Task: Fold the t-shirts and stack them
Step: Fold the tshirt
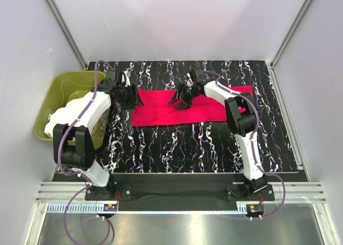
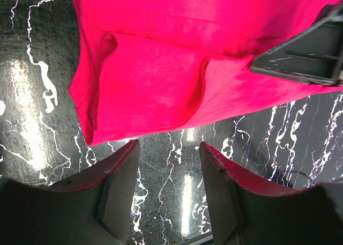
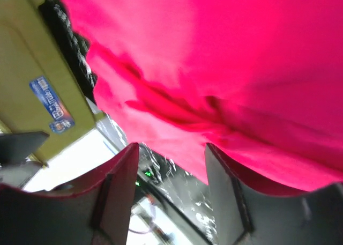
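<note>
The crimson-red t-shirt [image 1: 177, 108] lies spread on the black marbled table [image 1: 187, 148], partly folded, with its left edge doubled over. It fills the top of the left wrist view [image 2: 161, 79] and most of the right wrist view [image 3: 225, 62]. My left gripper [image 1: 133, 97] is open and empty, just off the shirt's left edge [image 2: 169, 148]. My right gripper [image 1: 179, 99] is open and empty over the shirt's middle [image 3: 170, 148]. White to cream shirts [image 1: 67, 113] lie piled in the olive-green tub [image 1: 53, 89] at the left.
The tub stands on the table's left end, beside the left arm. The right gripper's finger shows at the right of the left wrist view [image 2: 300, 57]. White walls enclose the table at the back and sides.
</note>
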You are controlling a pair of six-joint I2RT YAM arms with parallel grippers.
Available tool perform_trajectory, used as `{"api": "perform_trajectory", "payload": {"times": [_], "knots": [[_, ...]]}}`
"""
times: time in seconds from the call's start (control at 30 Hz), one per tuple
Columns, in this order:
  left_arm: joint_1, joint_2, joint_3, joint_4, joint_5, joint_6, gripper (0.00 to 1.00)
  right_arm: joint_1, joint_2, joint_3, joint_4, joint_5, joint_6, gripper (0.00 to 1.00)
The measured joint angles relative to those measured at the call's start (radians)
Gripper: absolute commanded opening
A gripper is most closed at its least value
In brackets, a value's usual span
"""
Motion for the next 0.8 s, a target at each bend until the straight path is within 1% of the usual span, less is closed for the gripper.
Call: {"api": "perform_trajectory", "payload": {"times": [0.07, 0.13, 0.3, 0.37, 0.43, 0.57, 0.8], "knots": [[-0.002, 0.000, 0.000, 0.000, 0.000, 0.000, 0.54, 0.000, 0.005, 0.064, -0.057, -0.002, -0.076, 0.64], [-0.005, 0.000, 0.000, 0.000, -0.001, -0.002, 0.54, 0.000, 0.006, 0.119, -0.100, -0.001, -0.159, 0.64], [-0.015, -0.021, -0.029, 0.010, -0.001, -0.025, 0.53, 0.001, 0.024, 0.217, -0.157, -0.031, -0.320, 0.58], [-0.017, -0.043, -0.052, 0.011, -0.001, -0.040, 0.53, 0.004, 0.058, 0.280, -0.181, -0.055, -0.377, 0.55], [-0.018, -0.076, -0.075, 0.007, -0.005, -0.053, 0.53, 0.011, 0.101, 0.348, -0.208, -0.074, -0.436, 0.55], [-0.018, -0.146, -0.101, -0.002, -0.013, -0.065, 0.53, 0.031, 0.165, 0.410, -0.233, -0.122, -0.518, 0.58], [-0.018, -0.293, -0.174, -0.026, -0.017, -0.081, 0.53, 0.077, 0.249, 0.489, -0.251, -0.202, -0.586, 0.59]]}}
